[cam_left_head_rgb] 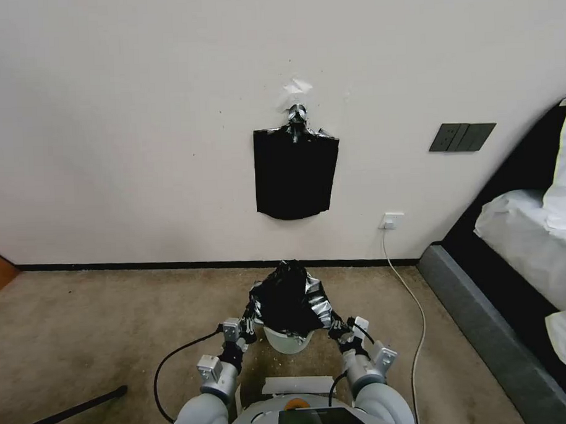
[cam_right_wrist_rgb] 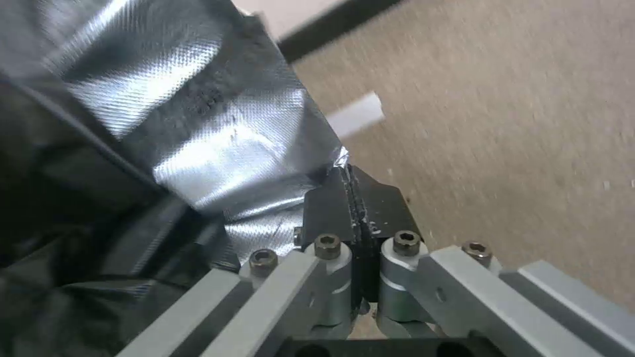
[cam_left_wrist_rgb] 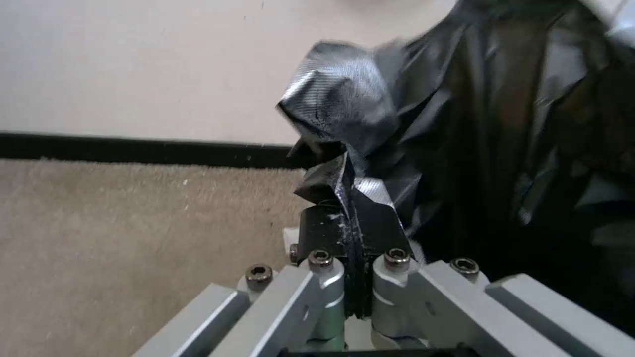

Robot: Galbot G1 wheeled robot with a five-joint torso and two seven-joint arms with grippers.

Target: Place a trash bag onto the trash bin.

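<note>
The crinkled black trash bag [cam_left_head_rgb: 290, 299] is draped over the top of the cream-white trash bin [cam_left_head_rgb: 287, 342], which stands on the carpet just ahead of my base. Only the bin's lower part shows beneath the bag. My left gripper [cam_left_head_rgb: 247, 327] is shut on the bag's left edge; the left wrist view has the bag [cam_left_wrist_rgb: 463, 124] pinched between the black pads [cam_left_wrist_rgb: 331, 230]. My right gripper [cam_left_head_rgb: 336, 327] is shut on the bag's right edge, and the right wrist view has the film [cam_right_wrist_rgb: 198, 124] clamped between its fingers [cam_right_wrist_rgb: 324, 213].
A flat bundle of black bags [cam_left_head_rgb: 295, 174] hangs from a hook [cam_left_head_rgb: 297, 114] on the wall ahead. A bed [cam_left_head_rgb: 532, 259] with a grey base stands at the right. A white cable [cam_left_head_rgb: 416, 312] runs from a wall socket [cam_left_head_rgb: 391, 220] across the carpet. A black rod [cam_left_head_rgb: 55, 418] lies at lower left.
</note>
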